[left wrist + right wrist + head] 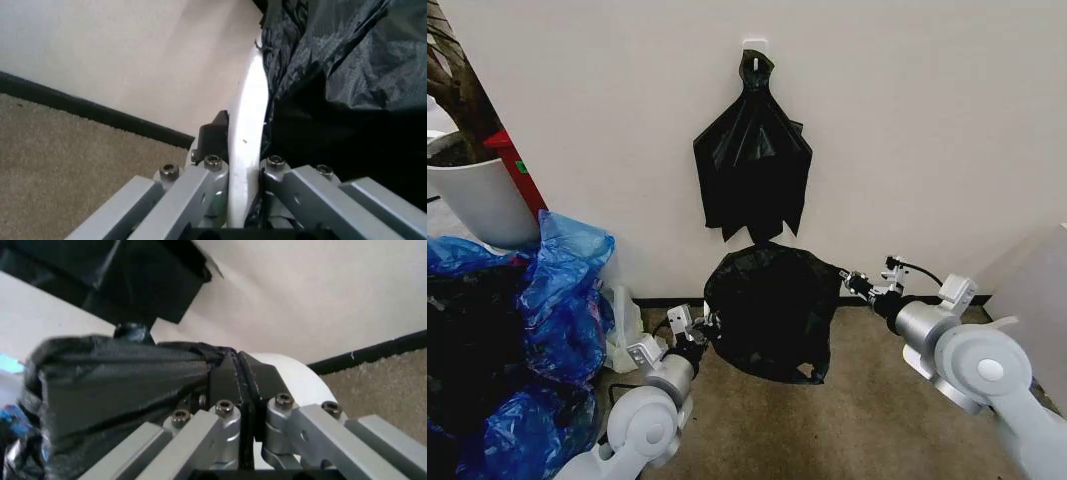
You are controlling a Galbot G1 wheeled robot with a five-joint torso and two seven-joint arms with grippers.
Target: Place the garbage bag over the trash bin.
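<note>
- At the far left of your head view, bright blue bags (562,300) pile up on the floor, with a white plant pot (482,200) behind them against the wall.
- Your left tool (705,326) sits at the left side of the garbage bag (772,310). In the left wrist view its fingers (213,135) are drawn in narrow around the trash bin (245,130), clamping the white rolled rim, with black film lying against the inner side.
- The garbage bag is draped over the bin, low against the wall and between your two tools; from the head view the bin itself is hidden under the plastic.
- Above it, a fan-shaped bunch of black bags (752,165) hangs from a wall hook (755,47).
- Your right tool (849,279) is at the bag's right edge. In the right wrist view its fingers (257,377) are pressed nearly together, pinching bunched black film, with the bin's pale wall (300,380) just behind them.
- How far down the bag reaches on the bin cannot be made out.
</note>
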